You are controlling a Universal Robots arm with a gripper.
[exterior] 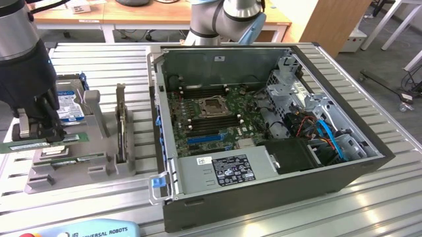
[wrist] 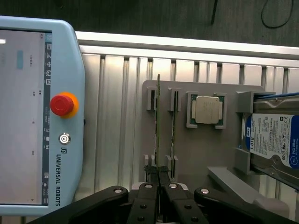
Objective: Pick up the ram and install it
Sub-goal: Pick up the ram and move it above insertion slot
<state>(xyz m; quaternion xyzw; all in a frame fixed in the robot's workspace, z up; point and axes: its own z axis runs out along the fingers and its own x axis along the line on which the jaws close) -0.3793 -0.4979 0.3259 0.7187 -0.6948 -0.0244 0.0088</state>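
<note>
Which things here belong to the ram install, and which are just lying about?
Job: ram, clamped in the jaws; grey holder; open computer case with motherboard.
Lying about: second green stick, expansion card, hard drive, processor, teach pendant.

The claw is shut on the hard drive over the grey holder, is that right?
Not quite. The claw is shut on the ram, not the hard drive, over the grey holder. The wrist view shows it.
</note>
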